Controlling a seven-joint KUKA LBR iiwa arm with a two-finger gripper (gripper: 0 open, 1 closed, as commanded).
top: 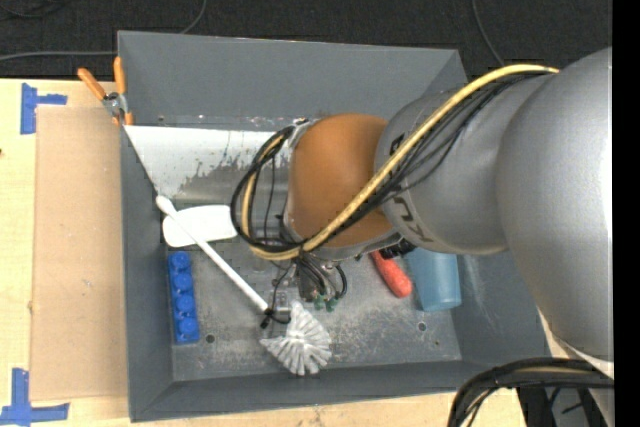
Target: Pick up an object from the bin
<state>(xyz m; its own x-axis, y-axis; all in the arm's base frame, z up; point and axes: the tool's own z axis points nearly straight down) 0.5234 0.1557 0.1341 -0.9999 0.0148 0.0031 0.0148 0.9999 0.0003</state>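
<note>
Claw: the claw (284,307) hangs low under the arm's orange cover (335,175), near 6 o'clock on the floor of the bin (300,80); I cannot tell how far open it is, nor whether it has hold of anything.
Nearest thing: a white brush (298,345), its bristled head at 6 o'clock close to the front wall, its thin handle (225,265) running up toward 10 o'clock.
Claw to brush: the claw sits just where the handle meets the head, touching or just above; which one cannot be told.
Neighbours: a white flat paddle (200,227) at 9 o'clock under the handle's far end; a blue studded block (181,297) at 8 o'clock, well apart; a red stick (392,275) and a light blue cylinder (436,280) at 4 o'clock, beside each other.
Step in hand: probably settling on the brush neck for a grasp.
How to do it well: close across the thin neck, not along it, so the handle cannot slip sideways.
Height: go low enough to reach the floor, since the neck lies flat.
Lift: rise straight, as the long handle may swing and drag the paddle.
Risk: a grip near the head leaves the handle drooping.
</note>
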